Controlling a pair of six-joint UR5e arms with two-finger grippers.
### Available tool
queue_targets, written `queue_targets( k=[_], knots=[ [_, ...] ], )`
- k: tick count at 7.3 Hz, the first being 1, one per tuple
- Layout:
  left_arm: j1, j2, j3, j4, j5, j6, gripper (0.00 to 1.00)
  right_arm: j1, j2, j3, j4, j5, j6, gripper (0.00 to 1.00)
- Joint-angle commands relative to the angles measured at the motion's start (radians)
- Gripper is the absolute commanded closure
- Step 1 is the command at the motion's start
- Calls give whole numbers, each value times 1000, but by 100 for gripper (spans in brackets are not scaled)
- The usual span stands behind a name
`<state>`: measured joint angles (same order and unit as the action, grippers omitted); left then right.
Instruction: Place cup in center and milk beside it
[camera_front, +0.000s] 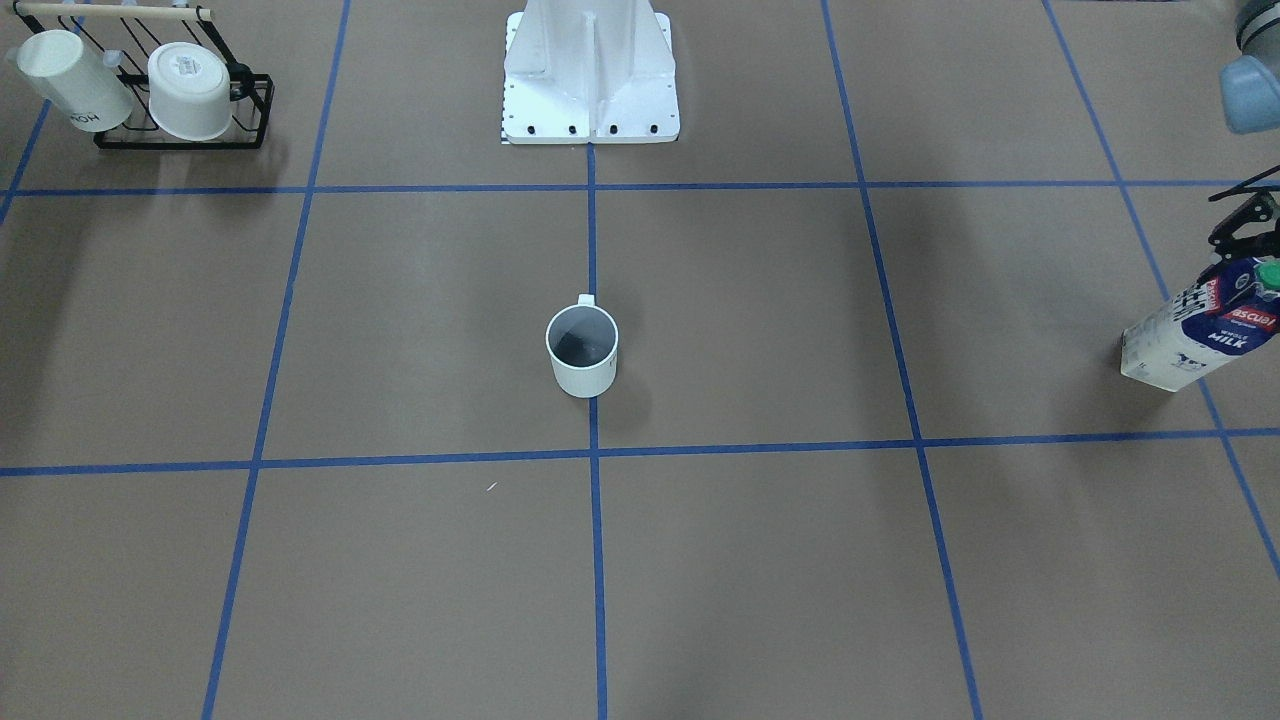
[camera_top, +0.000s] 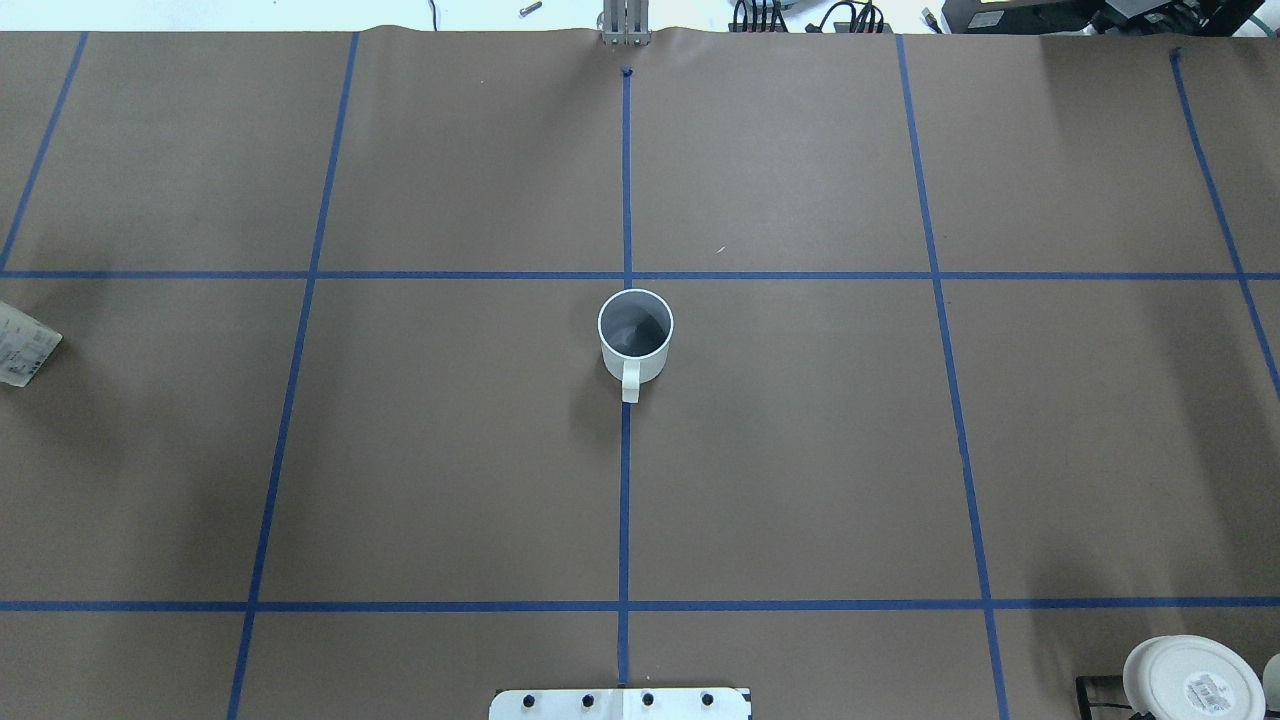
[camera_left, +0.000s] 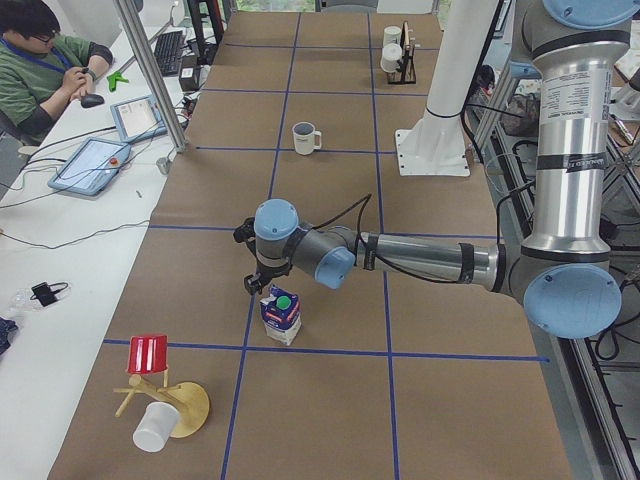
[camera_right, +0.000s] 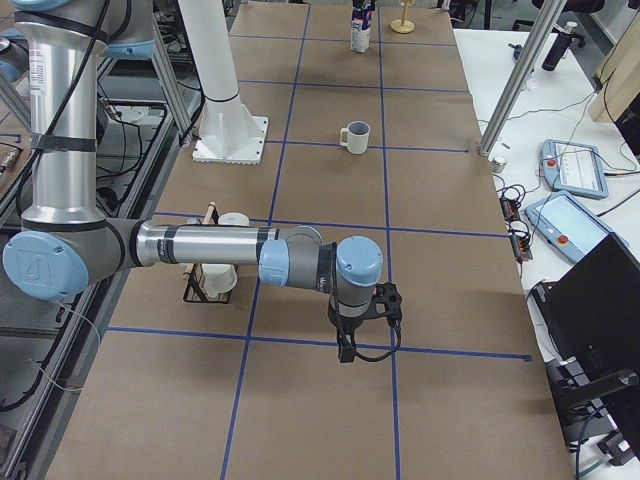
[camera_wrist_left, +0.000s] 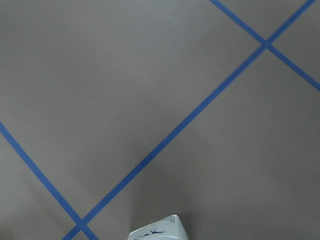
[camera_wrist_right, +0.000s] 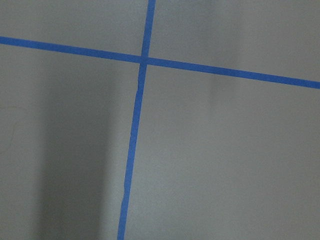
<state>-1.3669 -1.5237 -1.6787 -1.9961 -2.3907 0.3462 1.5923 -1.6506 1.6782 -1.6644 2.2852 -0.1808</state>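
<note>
The white cup (camera_front: 582, 350) stood upright at the center (camera_top: 626, 430) of the brown table, right on the blue tape line running through the middle. Its handle pointed toward the robot's white pedestal (camera_front: 590, 70).

The milk carton (camera_left: 282, 315), white and dark blue with a green cap, stood far out at the table's end on the robot's left. It was well apart from the cup and close to a crossing of tape lines.

The left arm rose as an upright column, bent at a low elbow, and stretched its forearm level across the table. Its wrist turned down, so the left gripper (camera_left: 262, 288) pointed at the table just over the carton's top. Its jaws stood wide open, but the views did not show whether they touched the carton. The left wrist camera caught only a corner of the carton at its bottom edge.

The right arm mirrored this pose at the opposite end: upright column, low elbow, level forearm, wrist bent down. The right gripper (camera_right: 360, 345) hung close over a tape line, and its jaws stood fully open.

A black wire rack (camera_front: 180, 100) near the right arm held two white cups. Beyond the carton a red cup (camera_left: 148, 355) and another white cup (camera_left: 155, 428) hung on a wooden stand. An operator (camera_left: 40, 60) sat at a side desk.
</note>
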Motion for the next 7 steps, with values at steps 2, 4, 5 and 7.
queue_targets(
  k=[2, 4, 5, 7],
  knots=[
    [-1, 22, 1, 0, -1, 4, 87, -2, 0, 0, 0, 0, 4, 0],
    [0, 17, 2, 17, -27, 4, 100, -2, 0, 0, 0, 0, 4, 0],
    [-1, 4, -10, 75, -37, 2, 100, -2, 0, 0, 0, 0, 4, 0],
    [-11, -21, -13, 114, -45, -10, 100, -2, 2, 0, 0, 0, 4, 0]
  ],
)
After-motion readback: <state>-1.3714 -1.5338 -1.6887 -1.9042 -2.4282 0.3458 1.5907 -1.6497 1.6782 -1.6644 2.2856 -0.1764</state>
